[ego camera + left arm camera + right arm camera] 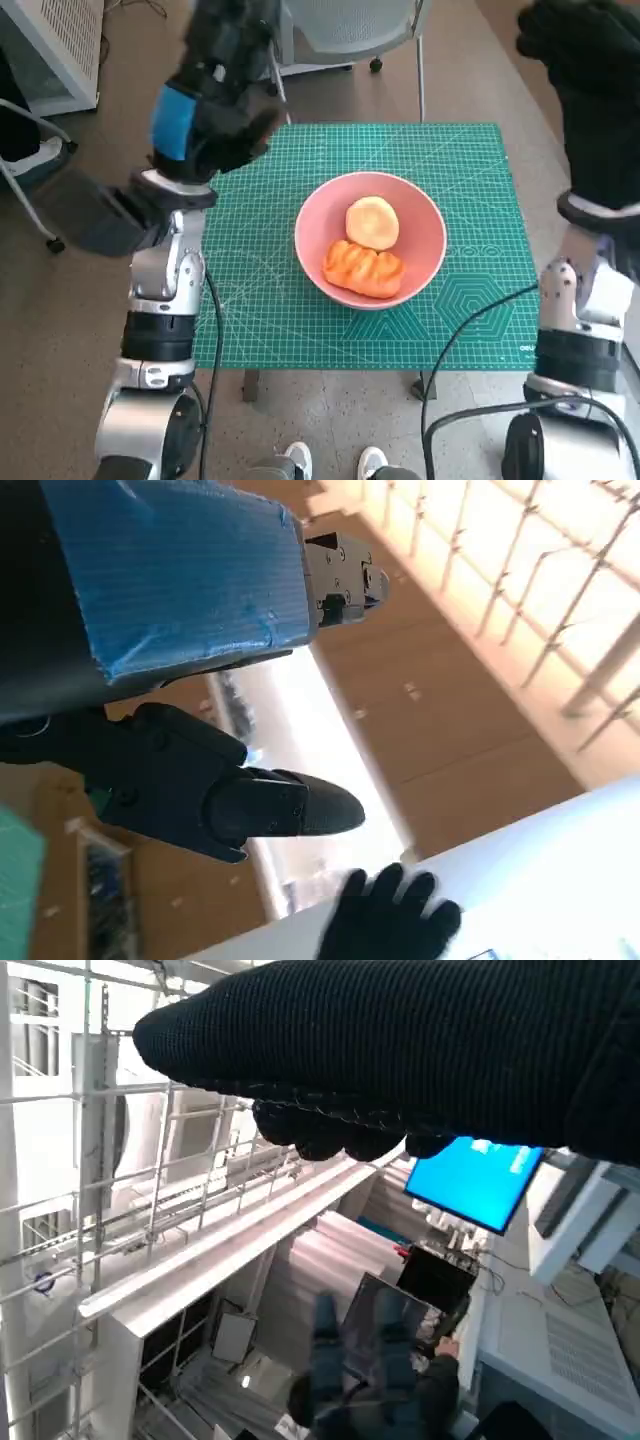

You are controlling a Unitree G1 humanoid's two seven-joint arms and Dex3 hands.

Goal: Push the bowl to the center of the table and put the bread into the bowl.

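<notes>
A pink bowl [371, 238] holds a striped orange bread [363, 269] beside a pale yellow bun [372, 222]; beneath the bowl, the surface [270, 300] is teal with a white grid

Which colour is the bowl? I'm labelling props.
Pink; the bowl shows best in the head view.

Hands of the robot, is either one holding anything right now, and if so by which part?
Nothing is held. The left hand and right hand are raised, empty; both breads lie in the bowl.
</notes>
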